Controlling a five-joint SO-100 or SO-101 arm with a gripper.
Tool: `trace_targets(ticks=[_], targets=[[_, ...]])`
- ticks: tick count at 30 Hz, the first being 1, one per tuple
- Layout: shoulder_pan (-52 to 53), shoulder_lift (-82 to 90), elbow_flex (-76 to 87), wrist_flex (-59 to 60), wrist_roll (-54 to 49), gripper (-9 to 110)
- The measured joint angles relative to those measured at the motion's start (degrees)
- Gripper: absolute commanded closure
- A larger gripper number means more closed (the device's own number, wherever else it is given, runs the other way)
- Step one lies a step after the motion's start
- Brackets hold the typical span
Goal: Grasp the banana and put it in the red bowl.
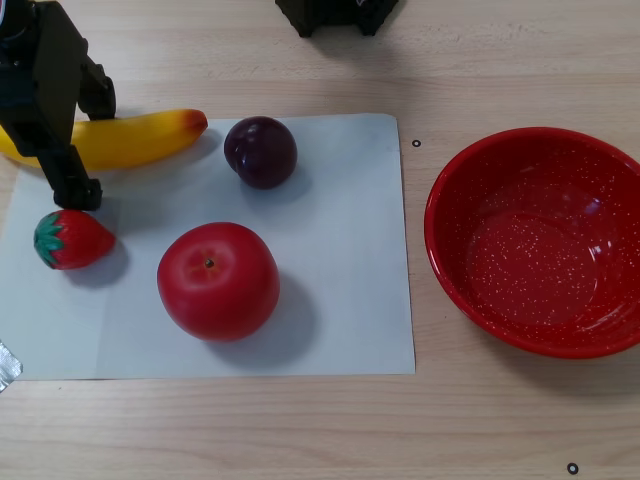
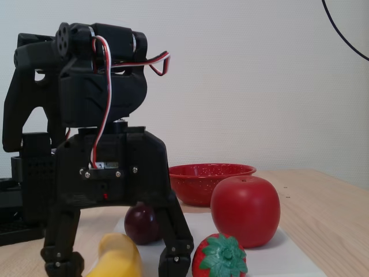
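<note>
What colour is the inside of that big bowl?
Glossy red with fine white speckles; the bowl shows this best in the other view, looking down.

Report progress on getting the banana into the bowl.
Done: the open gripper is positioned with a finger on each side of the banana. In hand: the grasp itself; the fingers have not closed and the banana lies on the table. Left: closing, lifting, and carrying it past the plum to the red bowl, which is empty.
</note>
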Motion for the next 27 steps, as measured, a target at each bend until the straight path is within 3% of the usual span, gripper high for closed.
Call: trace_targets(ticks=[9, 27], targets=[[-0.53, 0.0, 0.0, -0.44, 0.26, 101], [-1.41, 0.53, -3.96, 22.68, 2.64, 101]])
